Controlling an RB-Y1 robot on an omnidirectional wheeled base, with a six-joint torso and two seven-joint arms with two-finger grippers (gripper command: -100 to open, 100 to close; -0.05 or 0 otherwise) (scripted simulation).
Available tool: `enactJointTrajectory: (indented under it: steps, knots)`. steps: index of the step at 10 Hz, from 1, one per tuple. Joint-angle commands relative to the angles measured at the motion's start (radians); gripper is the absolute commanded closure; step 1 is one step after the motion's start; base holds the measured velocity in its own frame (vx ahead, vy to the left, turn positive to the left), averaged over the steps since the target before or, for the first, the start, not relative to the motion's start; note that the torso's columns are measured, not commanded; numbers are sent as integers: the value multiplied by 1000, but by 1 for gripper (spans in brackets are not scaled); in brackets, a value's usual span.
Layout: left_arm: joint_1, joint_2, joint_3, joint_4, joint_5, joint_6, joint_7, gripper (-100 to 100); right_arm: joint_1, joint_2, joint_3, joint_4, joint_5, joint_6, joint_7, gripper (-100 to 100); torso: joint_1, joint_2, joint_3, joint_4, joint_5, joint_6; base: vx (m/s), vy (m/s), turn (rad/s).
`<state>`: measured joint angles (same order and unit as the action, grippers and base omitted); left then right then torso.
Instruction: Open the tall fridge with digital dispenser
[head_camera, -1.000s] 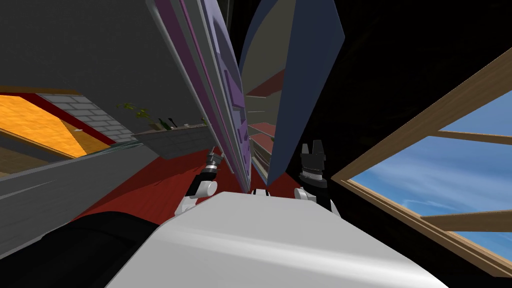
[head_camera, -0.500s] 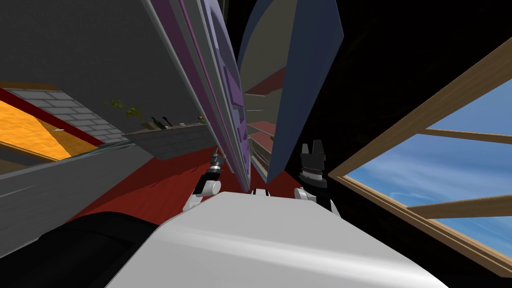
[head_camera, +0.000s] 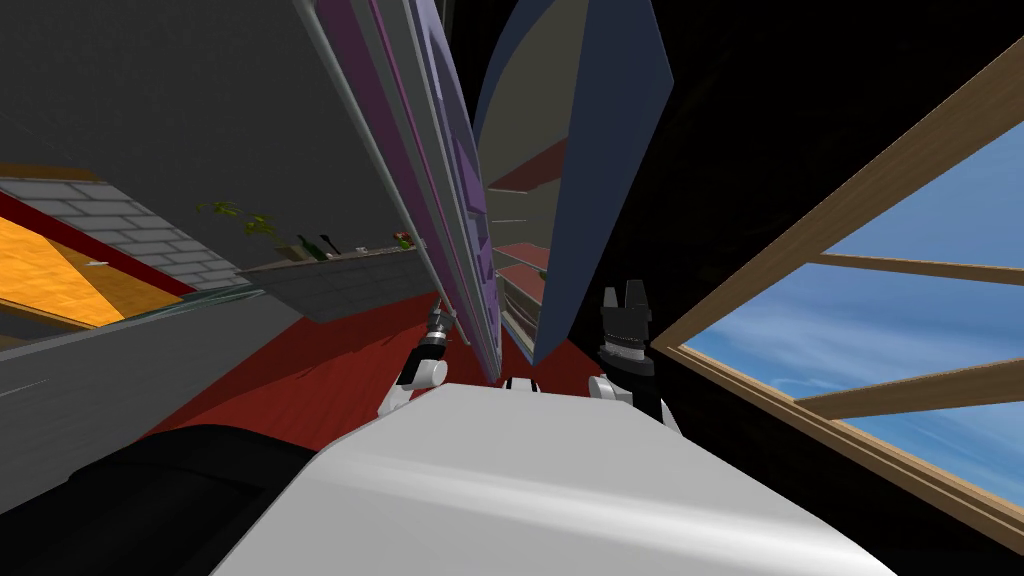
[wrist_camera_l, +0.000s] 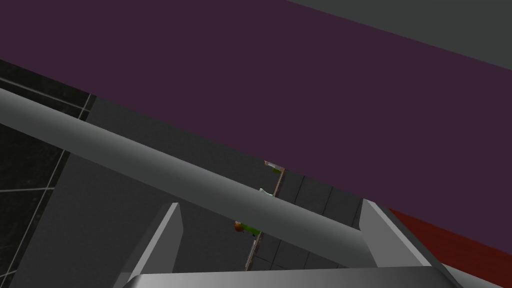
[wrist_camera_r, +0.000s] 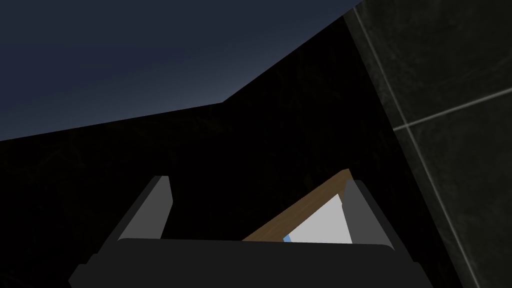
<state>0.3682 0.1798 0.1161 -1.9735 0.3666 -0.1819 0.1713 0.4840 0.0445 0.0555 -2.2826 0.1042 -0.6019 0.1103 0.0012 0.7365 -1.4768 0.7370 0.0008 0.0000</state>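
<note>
One open door fronted the tall fridge (head_camera: 530, 110) in the head view, in the middle of the scene. The door (head_camera: 450, 150), purple with a raised panel on its face, stood nearly edge-on. The fridge's side wall, dark blue, stood to the right. Between the two showed the inner shelves (head_camera: 522, 255), some of them red. The left arm (head_camera: 420, 368) ended at the near, low part of the door, with the left jaws close against it. The right arm (head_camera: 626, 345) stood just right of the side wall, the right jaws pointing up and apart, touching nothing. Far to the left lay a grey desk (head_camera: 340, 285) with small green plants (head_camera: 245, 218) on it, above a red floor (head_camera: 320, 370). At the right was a wood-framed window (head_camera: 780, 265) with blue sky.

From the left wrist, the left jaws stood wide. A grey bar handle (wrist_camera_l: 150, 165) ran slantwise across them, just beyond one fingertip and crossing the other finger, with the door's purple face behind it. I could not tell whether either finger touched the bar; nothing was pinched.

From the right wrist, the right jaws stood wide with nothing between them, near a dark blue flat surface (wrist_camera_r: 125, 60).
</note>
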Motion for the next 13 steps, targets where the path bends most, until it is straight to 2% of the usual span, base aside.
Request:
enactJointTrajectory:
  steps: [1, 4, 5, 6, 7, 8, 9, 10, 13]
  knots:
    - [-21, -2, -16, 50, -10, -26, -7, -100, 0, 0, 0, 0, 0, 0, 0, 0, 1, -2, -1, -1, 1, 1, -27, 19, -42]
    - [-10, 11, 5, -15, 4, 19, -1, -100, 0, 0, 0, 0, 0, 0, 0, 0, 0, -5, -3, 0, -1, 1, 46, 3, 28]
    - [-7, 7, -1, 7, 1, 8, -3, -100, 0, 0, 0, 0, 0, 0, 0, 0, -2, -9, -6, 2, -3, 5, 27, 10, 54]
    - [-18, 3, -9, 29, -5, -20, -3, 100, 0, 0, 0, 0, 0, 0, 0, 0, -3, -8, -5, 0, -2, 7, -73, 2, -59]
    - [-9, 5, -3, 17, -2, -2, -3, 100, 0, 0, 0, 0, 0, 0, 0, 0, -4, -2, -2, 1, -2, 6, -47, -1, -29]
    - [-7, 26, -23, 12, 3, -6, 8, 100, 0, 0, 0, 0, 0, 0, 0, 0, -3, -1, 0, 1, -2, 1, -12, 173, -99]
    - [-7, 26, -23, 12, 3, -6, 8, 100, 0, 0, 0, 0, 0, 0, 0, 0, 9, -4, -2, 2, 0, 3, -16, 259, -105]
    - [-6, 37, -32, 8, 6, -7, 14, 100, 0, 0, 0, 0, 0, 0, 0, 0, 10, -6, -4, 1, 1, 3, -35, 281, -100]
    - [-4, 71, -59, -4, 14, -8, 30, 100, 0, -1, -1, 0, 0, 0, 0, 0, 1, -3, -2, 1, -1, 2, -25, 351, -114]
